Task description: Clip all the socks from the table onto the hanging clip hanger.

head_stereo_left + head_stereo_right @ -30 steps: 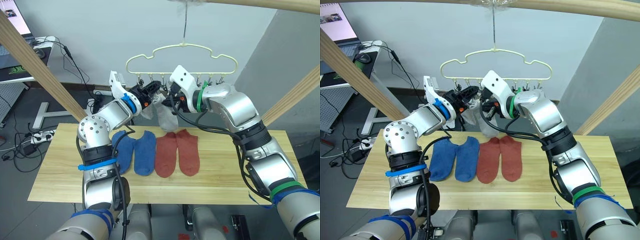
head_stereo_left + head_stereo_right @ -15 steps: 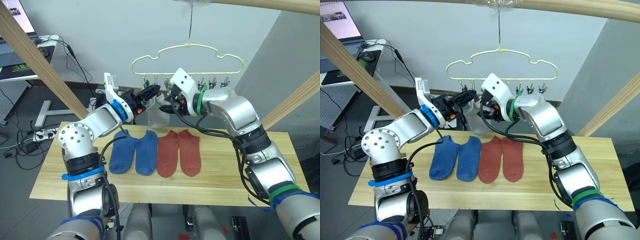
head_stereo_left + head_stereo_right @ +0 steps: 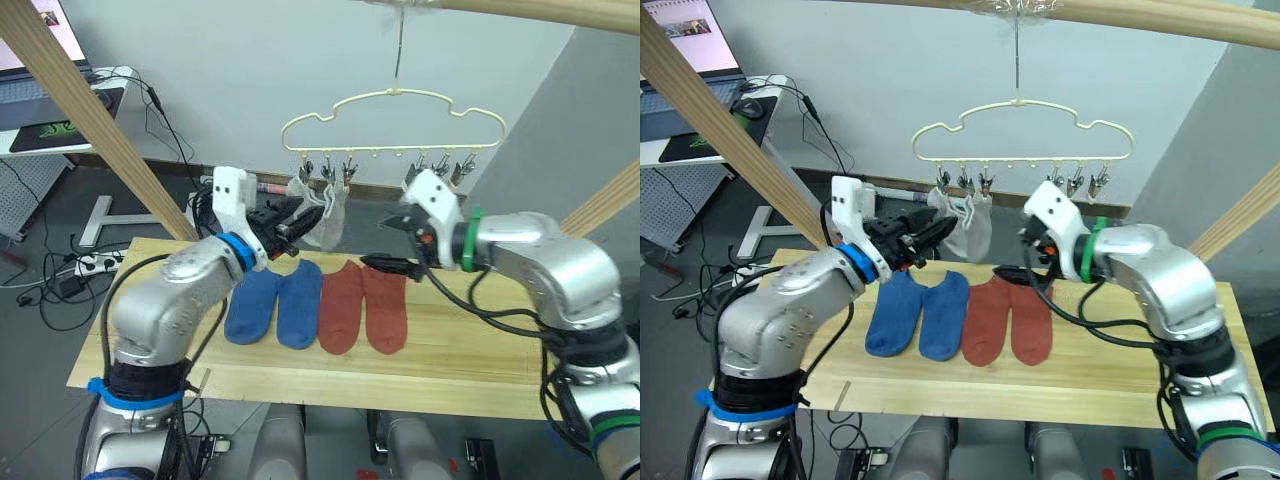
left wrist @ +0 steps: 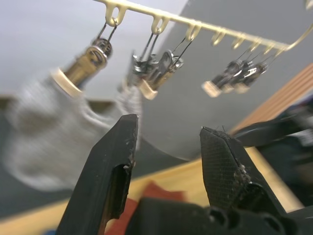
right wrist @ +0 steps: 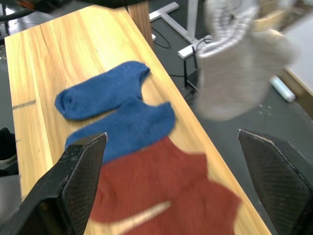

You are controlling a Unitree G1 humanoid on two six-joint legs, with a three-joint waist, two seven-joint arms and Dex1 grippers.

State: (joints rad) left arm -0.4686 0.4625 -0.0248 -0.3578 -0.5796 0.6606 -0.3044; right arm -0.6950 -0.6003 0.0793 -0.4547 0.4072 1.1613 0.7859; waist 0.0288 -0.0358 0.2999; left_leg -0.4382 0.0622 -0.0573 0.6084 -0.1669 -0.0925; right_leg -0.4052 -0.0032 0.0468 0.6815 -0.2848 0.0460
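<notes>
The pale-yellow clip hanger [image 3: 395, 108] hangs from a hook above the table's [image 3: 480, 365] far edge. Two light grey socks [image 3: 326, 212] dangle from its left clips and also show in the wrist views [image 4: 44, 142] [image 5: 234, 73]. Two blue socks [image 3: 275, 305] and two rust-red socks [image 3: 362, 305] lie side by side on the wood. My left gripper [image 3: 293, 222] is open and empty, just left of the grey socks, below the clips [image 4: 156, 68]. My right gripper [image 3: 388, 245] is wide open and empty, above the red socks' cuffs [image 5: 161, 196].
Slanted wooden poles [image 3: 90, 110] [image 3: 610, 195] flank the table, and a beam crosses overhead. Free clips [image 3: 440, 170] hang at the hanger's right end. A desk with a laptop [image 3: 40, 90] and floor cables [image 3: 50, 285] lie at the far left.
The right gripper has let go of the grey sock, which now hangs from the clips. Both arms have drawn back, the right one toward the red socks. The camera has shifted.
</notes>
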